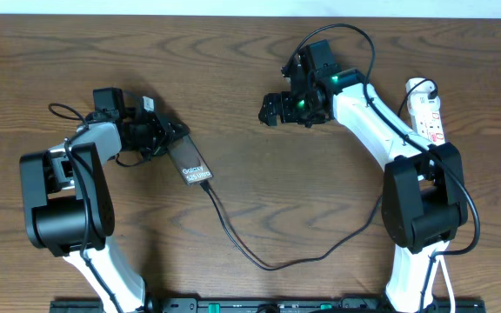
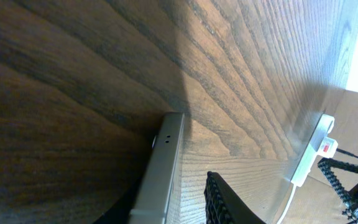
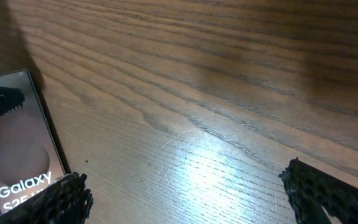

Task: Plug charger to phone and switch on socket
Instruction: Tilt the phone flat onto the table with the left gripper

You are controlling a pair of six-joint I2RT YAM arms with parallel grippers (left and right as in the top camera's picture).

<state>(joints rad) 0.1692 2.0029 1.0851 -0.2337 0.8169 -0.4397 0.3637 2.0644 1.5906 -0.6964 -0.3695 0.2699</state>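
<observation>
The phone (image 1: 190, 162) lay on the table (image 1: 259, 52) at left centre, and the black cable (image 1: 268, 263) met its lower end, apparently plugged in, though how deep could not be judged. The left gripper (image 1: 159, 132) sat at the phone's top end with jaws slightly spread, 1 finger (image 2: 224, 200) just off its edge, not pinching. The right gripper (image 1: 270, 109) hovered mid-table, jaws spread wide and empty. The socket (image 1: 428, 111) lay at the far right edge, beside the right arm. Withdrawing the left gripper carelessly could drag the phone and loosen the plug. Wide jaws could shove the light socket rather than press its switch.
</observation>
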